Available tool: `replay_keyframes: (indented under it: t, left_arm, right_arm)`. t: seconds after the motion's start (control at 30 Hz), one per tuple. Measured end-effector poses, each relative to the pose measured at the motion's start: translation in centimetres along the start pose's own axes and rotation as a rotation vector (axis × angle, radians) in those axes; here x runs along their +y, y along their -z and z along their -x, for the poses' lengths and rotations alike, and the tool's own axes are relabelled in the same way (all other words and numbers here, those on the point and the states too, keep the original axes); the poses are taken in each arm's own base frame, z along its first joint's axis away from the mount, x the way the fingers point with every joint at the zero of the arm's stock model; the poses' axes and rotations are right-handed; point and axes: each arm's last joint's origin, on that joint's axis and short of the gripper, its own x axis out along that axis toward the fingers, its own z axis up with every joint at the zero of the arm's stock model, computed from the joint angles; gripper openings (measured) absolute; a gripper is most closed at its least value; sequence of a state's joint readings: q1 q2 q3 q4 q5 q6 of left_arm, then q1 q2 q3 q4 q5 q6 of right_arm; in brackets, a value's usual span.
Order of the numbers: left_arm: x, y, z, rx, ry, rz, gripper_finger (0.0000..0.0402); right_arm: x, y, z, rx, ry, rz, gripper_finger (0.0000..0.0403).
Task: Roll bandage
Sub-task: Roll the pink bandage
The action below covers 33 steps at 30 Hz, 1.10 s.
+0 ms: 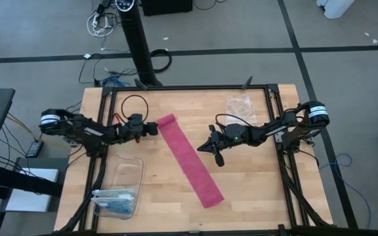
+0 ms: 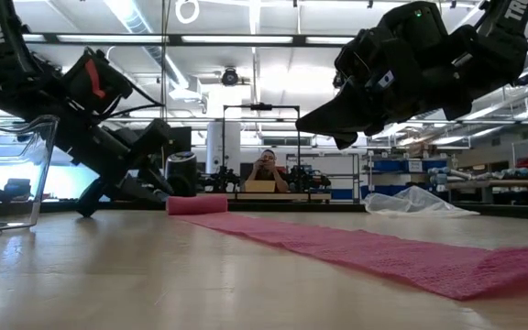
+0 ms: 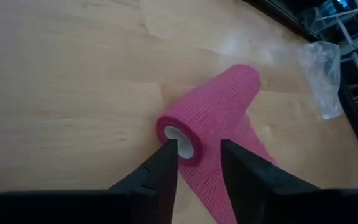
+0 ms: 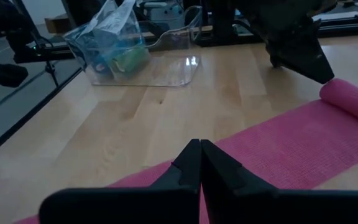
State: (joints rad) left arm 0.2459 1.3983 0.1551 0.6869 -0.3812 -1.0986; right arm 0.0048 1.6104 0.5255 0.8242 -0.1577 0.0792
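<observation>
The magenta-pink bandage lies on the wooden table. Its small roll sits at the far end, and its flat strip runs slanting toward the near right. The roll's end face shows a white core. My left gripper stands open at that end face, left of the roll. My right gripper is shut and hovers above the strip's middle, clear of it in the low view. My left gripper has one fingertip right at the roll's end face, beside the white core; I cannot tell whether it touches. The fingers come from the table's left, slanting down, along the roll's axis. The roll rests on the table.
A clear plastic box with blue contents stands at the near left, and a clear plastic bag lies at the far right. Black frame rails run along the table's edges. A person sits in the room beyond the table.
</observation>
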Motion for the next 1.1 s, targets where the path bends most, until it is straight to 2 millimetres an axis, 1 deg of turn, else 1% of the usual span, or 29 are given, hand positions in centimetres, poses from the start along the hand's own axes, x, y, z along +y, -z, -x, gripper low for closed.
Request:
replay_keyframes:
  t: [0.13,0.4,0.5,0.67,0.77,0.83,0.93,1.1]
  left_arm:
    - [0.2,-0.1,-0.2,-0.006,-0.007,0.014,0.0141]
    - [0.1,-0.4,-0.3,0.007,0.023,0.038,0.0142]
    - [0.0,-0.4,-0.3,0.014,0.029,0.044,0.0142]
    - [0.0,-0.3,-0.3,0.030,0.037,0.045,0.0142]
    - [0.0,-0.3,-0.4,0.033,0.038,0.047,0.0142]
    - [0.0,-0.3,-0.4,0.034,0.036,0.050,0.0142]
    - [0.1,-0.2,-0.4,0.046,0.027,0.045,0.0142]
    - [0.1,-0.2,-0.4,0.051,0.022,0.038,0.0142]
  right_arm:
    - [0.0,0.0,0.0,0.000,0.000,0.003,0.0004]
    - [-0.3,-0.2,0.0,-0.015,0.027,-0.003,0.0005]
    - [-0.9,-0.5,0.0,-0.032,0.103,-0.021,0.0003]
    - [-2.8,-2.2,-0.7,-0.069,0.213,-0.006,0.0001]
    - [-4.6,-2.8,-1.7,-0.025,0.263,-0.011,0.0001]
    - [-6.0,-2.6,-2.8,0.021,0.295,-0.032,0.0001]
    - [-8.0,-1.9,-4.9,0.046,0.332,-0.085,0.0001]
    - [-11.0,-0.3,-8.1,0.085,0.462,-0.164,0.0001]
